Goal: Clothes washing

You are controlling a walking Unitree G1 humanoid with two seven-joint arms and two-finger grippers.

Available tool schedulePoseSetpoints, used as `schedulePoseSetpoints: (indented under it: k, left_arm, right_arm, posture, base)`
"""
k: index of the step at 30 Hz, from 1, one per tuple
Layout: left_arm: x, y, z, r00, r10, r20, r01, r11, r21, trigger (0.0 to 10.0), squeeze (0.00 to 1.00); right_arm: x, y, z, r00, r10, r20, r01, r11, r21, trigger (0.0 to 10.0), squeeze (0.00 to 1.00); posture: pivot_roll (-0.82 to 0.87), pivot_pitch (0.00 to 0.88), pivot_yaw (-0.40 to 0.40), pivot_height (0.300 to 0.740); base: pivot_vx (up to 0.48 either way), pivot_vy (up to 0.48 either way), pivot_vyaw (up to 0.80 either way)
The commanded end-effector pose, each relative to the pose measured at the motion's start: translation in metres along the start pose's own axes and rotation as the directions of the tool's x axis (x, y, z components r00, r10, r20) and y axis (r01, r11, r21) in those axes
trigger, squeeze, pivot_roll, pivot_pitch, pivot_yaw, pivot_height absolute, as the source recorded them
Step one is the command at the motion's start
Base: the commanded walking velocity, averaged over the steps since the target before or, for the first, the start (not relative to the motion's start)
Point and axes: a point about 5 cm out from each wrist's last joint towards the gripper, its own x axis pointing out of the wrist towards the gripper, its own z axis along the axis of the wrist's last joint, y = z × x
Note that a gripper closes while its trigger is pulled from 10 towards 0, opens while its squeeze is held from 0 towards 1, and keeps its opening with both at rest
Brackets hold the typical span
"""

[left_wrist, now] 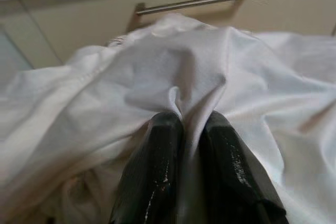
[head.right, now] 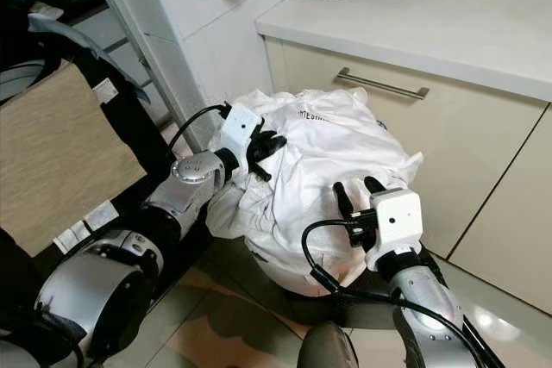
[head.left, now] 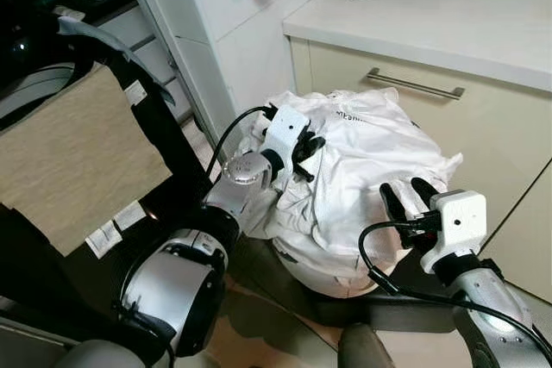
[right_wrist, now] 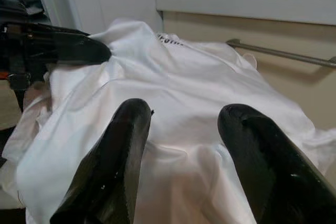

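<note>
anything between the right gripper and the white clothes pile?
Nothing visible. The right gripper sits open right at the white clothes pile, fingers spread over bare fabric. The left gripper is already pinched on a fold at the pile's left side, well apart from the right one.

The white garment [head.left: 362, 161] bears small print, too blurred to read.

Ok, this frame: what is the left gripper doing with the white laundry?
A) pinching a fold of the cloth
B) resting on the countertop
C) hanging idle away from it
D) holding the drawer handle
A: in the left wrist view the left gripper has its two black fingers closed on a raised fold of the white laundry; the right gripper stands open beside the pile.
</note>
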Motion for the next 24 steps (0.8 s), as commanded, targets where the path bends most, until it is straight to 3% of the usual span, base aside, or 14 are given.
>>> schedulePoseSetpoints:
  k: [1,2,3,6,11,15,19,24]
  left_arm:
    - [-0.003,0.014,0.003,0.998,0.069,-0.009,-0.07,0.997,-0.029,0.0,0.0]
    - [-0.003,0.014,0.003,0.998,0.069,-0.009,-0.07,0.997,-0.029,0.0,0.0]
    - [-0.003,0.018,0.007,0.995,0.097,-0.005,-0.097,0.994,-0.042,0.0,0.0]
    - [-0.002,0.022,0.014,0.993,0.12,0.01,-0.119,0.99,-0.071,0.0,0.0]
    - [0.001,0.028,0.032,0.986,0.156,0.051,-0.148,0.981,-0.128,0.0,0.0]
    - [0.001,0.044,0.083,0.963,0.181,0.198,-0.145,0.973,-0.181,0.0,0.0]
    - [-0.004,0.052,0.105,0.943,0.188,0.274,-0.14,0.973,-0.186,0.0,0.0]
    - [-0.015,0.065,0.14,0.892,0.217,0.397,-0.143,0.968,-0.208,0.0,0.0]
  right_arm:
    - [-0.015,0.005,0.008,0.999,0.011,0.038,-0.011,1.0,0.004,10.0,0.0]
    - [-0.015,0.005,0.008,0.999,0.011,0.038,-0.011,1.0,0.004,10.0,0.0]
    - [-0.031,0.01,0.004,0.999,0.033,0.005,-0.033,0.999,-0.009,10.0,0.0]
    - [-0.041,0.013,-0.001,0.998,0.056,-0.029,-0.056,0.998,-0.006,10.0,0.0]
    - [-0.043,0.015,-0.004,0.996,0.076,-0.042,-0.077,0.997,-0.017,10.0,0.0]
    - [-0.041,0.015,0.0,0.998,0.067,-0.021,-0.067,0.998,-0.011,10.0,0.0]
    - [-0.042,0.018,0.0,0.996,0.086,-0.021,-0.086,0.996,-0.007,10.0,0.0]
    - [-0.041,0.02,-0.003,0.994,0.107,-0.031,-0.107,0.994,-0.001,10.0,0.0]
  posture:
    - [-0.44,0.029,0.202,0.731]
    - [-0.44,0.029,0.202,0.731]
    - [-0.44,0.032,0.203,0.731]
    - [-0.46,0.032,0.205,0.731]
    - [-0.47,0.033,0.213,0.731]
    - [-0.47,0.033,0.225,0.731]
    - [-0.47,0.032,0.227,0.731]
    - [-0.45,0.029,0.223,0.731]
  base:
    - [0.0,0.0,0.0]
    - [0.0,0.0,0.0]
    - [0.0,0.0,0.0]
    - [0.0,0.0,0.0]
    - [0.0,0.0,0.0]
    - [0.0,0.0,0.0]
    - [0.0,0.0,0.0]
    - [0.0,0.0,0.0]
